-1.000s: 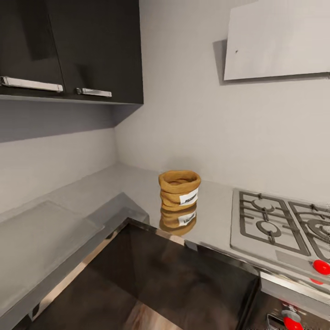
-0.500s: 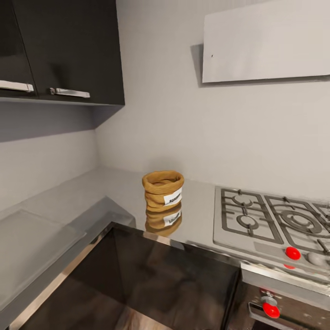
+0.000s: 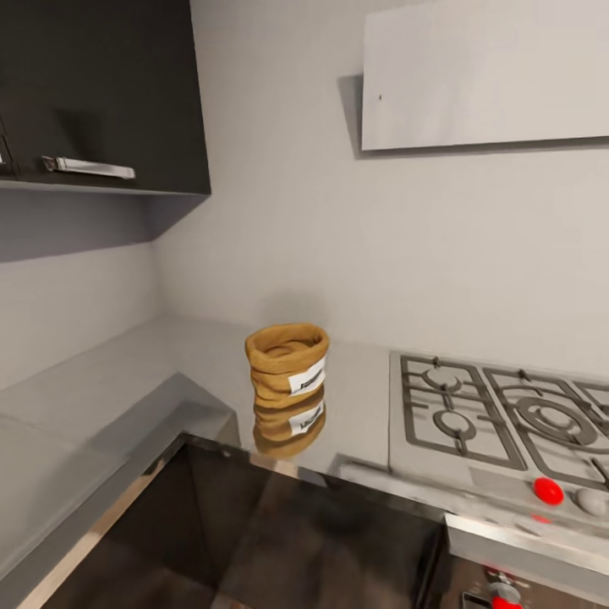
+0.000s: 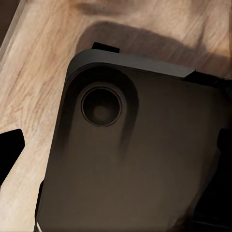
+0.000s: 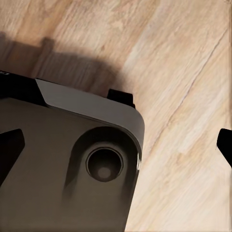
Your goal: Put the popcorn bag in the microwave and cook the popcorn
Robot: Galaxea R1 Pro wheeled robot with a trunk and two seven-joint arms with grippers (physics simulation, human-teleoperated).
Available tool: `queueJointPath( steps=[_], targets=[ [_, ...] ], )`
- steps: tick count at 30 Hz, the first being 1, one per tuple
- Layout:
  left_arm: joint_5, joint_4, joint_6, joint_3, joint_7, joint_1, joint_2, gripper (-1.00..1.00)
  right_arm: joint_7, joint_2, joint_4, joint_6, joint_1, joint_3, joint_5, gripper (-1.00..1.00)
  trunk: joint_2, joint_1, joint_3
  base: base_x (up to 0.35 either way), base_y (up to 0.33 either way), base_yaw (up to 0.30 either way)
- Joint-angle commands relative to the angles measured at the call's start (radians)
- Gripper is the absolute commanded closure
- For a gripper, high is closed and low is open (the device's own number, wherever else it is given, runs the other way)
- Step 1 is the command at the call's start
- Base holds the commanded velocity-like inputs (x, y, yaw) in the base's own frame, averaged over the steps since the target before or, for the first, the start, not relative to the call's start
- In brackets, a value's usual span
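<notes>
End effectors: both low over wood floor [image 4: 38, 63], state can't tell | bag [image 3: 287, 365] upright on surface [image 3: 127, 381], ahead/above, centre-left; nearer arm unclear.

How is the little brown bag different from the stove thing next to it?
The popcorn bag is tan-brown and soft-looking, with a rolled rim; the stove top is grey metal with dark grates. The popcorn bag stands upright, while the stove top lies flat. The popcorn bag carries a small white label; the stove top has a red knob at its front. Both sit on the glossy grey countertop, apart from each other.
</notes>
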Motion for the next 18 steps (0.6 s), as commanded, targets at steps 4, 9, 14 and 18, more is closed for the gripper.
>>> queueJointPath(
  steps=[4, 9, 14, 18],
  targets=[
    [0.005, -0.001, -0.002, 0.001, 0.001, 0.000, 0.000, -1.00, -0.002, 0.000, 0.002, -0.005, -0.001, -0.008, 0.009, -1.00, 0.000, 0.001, -0.001, 0.282, 0.000, 0.000],
    [0.005, -0.001, -0.003, 0.002, 0.001, 0.001, 0.000, -1.00, -0.003, 0.004, 0.002, 0.000, -0.001, -0.003, 0.011, -1.00, 0.000, 0.001, -0.001, 0.167, 0.000, 0.000],
    [0.003, -0.001, -0.006, 0.003, 0.003, 0.000, -0.001, -1.00, -0.003, 0.000, 0.002, -0.004, -0.001, 0.000, 0.014, -1.00, 0.000, 0.001, -0.001, 0.018, 0.000, 0.000],
    [0.004, -0.002, -0.009, 0.005, 0.006, 0.000, -0.003, -1.00, -0.003, -0.001, 0.002, -0.007, -0.001, 0.002, 0.019, -1.00, 0.000, 0.001, -0.001, 0.001, 0.000, 0.000]
  ],
)
